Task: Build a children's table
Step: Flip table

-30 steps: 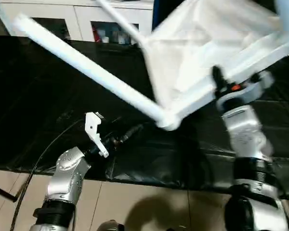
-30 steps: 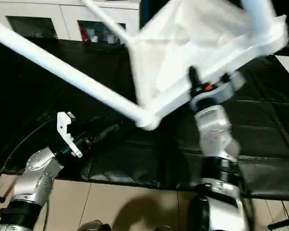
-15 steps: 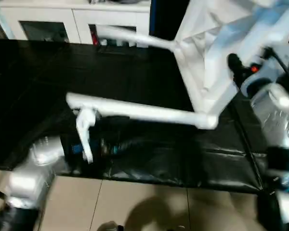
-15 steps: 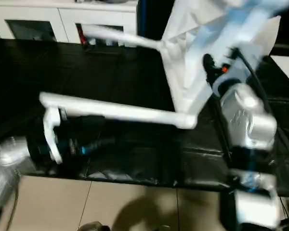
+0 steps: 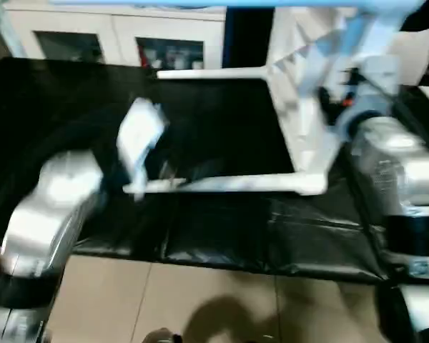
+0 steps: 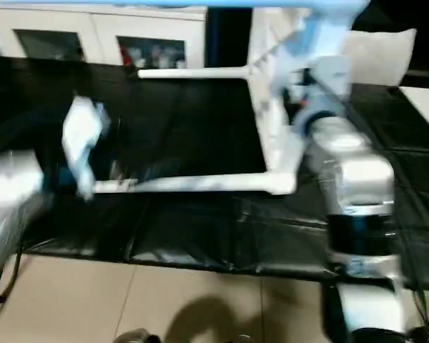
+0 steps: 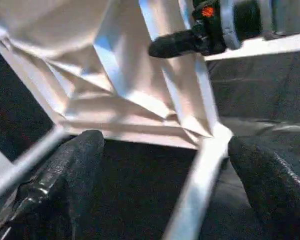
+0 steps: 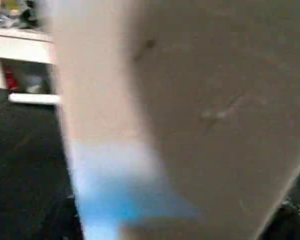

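The children's table (image 5: 307, 107) is standing tipped on its side over the black worktop (image 5: 222, 236), its ribbed underside facing left and its fitted legs reaching out leftward, the nearest leg (image 5: 229, 184) running low just above the worktop. Judging by this, the legs are seated and the step in hand is turning the table toward upright. The left pincer (image 7: 165, 165) is gaping wide, holding nothing, its fingers (image 7: 65, 170) straddling that near leg well away from the corner socket. The right pincer (image 7: 175, 44) is reaching against the top's underside at the right; whether it is clamping I cannot tell. Next the left pincer needs to be closing on the leg to steady the swing. The white cabinet (image 5: 114, 39) at the far side is showing blurred items behind its glass doors
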